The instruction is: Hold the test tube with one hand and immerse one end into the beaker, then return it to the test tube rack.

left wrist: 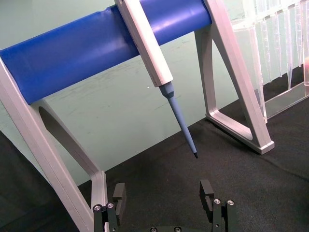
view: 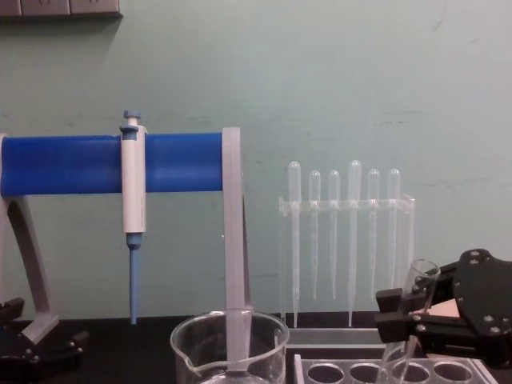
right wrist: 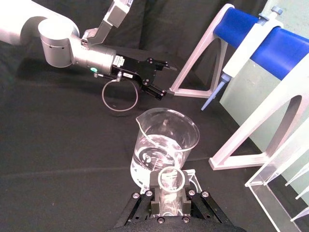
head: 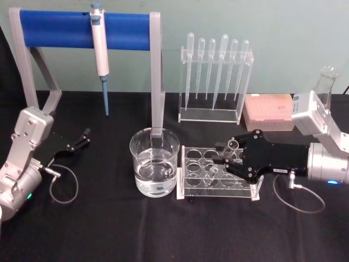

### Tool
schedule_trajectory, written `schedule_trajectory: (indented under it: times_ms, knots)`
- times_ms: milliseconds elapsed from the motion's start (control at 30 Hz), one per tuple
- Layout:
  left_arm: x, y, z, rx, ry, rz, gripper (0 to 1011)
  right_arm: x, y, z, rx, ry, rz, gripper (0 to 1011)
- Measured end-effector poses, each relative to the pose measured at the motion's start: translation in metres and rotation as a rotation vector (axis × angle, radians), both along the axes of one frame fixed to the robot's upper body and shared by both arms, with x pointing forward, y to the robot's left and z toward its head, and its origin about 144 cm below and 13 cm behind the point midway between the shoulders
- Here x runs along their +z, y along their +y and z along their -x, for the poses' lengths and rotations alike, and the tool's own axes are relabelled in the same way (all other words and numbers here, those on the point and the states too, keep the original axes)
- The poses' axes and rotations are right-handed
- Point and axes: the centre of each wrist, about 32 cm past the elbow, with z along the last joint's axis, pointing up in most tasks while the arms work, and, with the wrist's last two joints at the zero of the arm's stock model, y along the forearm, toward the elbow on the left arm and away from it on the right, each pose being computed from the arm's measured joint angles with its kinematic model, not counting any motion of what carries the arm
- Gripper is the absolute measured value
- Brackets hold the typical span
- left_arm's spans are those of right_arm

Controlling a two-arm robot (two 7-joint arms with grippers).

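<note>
The test tube (view: 416, 300) and the beaker (head: 154, 161) are clear, glossy glass. The right gripper (head: 232, 161) is matt black (its wrist smooth silver metal). The tube rack (head: 218, 174) looks like clear plastic, standing on a matt black tablecloth (head: 109, 229).

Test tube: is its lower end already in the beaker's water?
No. In the head view the test tube sits in the clear rack, gripped by the right gripper, beside the beaker.
</note>
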Motion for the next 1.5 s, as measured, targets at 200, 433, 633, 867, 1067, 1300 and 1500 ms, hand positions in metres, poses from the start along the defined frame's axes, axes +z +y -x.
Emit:
schedule_trajectory:
  times_ms: [200, 433, 633, 867, 1067, 1300, 1500]
  knots:
    - [0.000, 0.000, 0.000, 0.000, 0.000, 0.000, 1000, 0.000, 0.000, 0.000, 0.000, 0.002, -0.003, 265]
    - [0.000, 0.000, 0.000, 0.000, 0.000, 0.000, 1000, 0.000, 0.000, 0.000, 0.000, 0.003, -0.005, 476]
    - [0.000, 0.000, 0.000, 0.000, 0.000, 0.000, 1000, 0.001, 0.000, 0.000, 0.001, 0.003, -0.006, 634]
    - [0.000, 0.000, 0.000, 0.000, 0.000, 0.000, 1000, 0.001, 0.000, 0.000, 0.001, 0.003, -0.006, 863]
    - [0.000, 0.000, 0.000, 0.000, 0.000, 0.000, 1000, 0.005, 0.000, 0.002, 0.002, -0.012, -0.027, 1002]
    - [0.000, 0.000, 0.000, 0.000, 0.000, 0.000, 1000, 0.012, -0.003, 0.008, -0.023, -0.044, -0.115, 1002]
    - [0.000, 0.000, 0.000, 0.000, 0.000, 0.000, 1000, 0.006, -0.007, 0.020, -0.147, -0.063, -0.321, 1003]
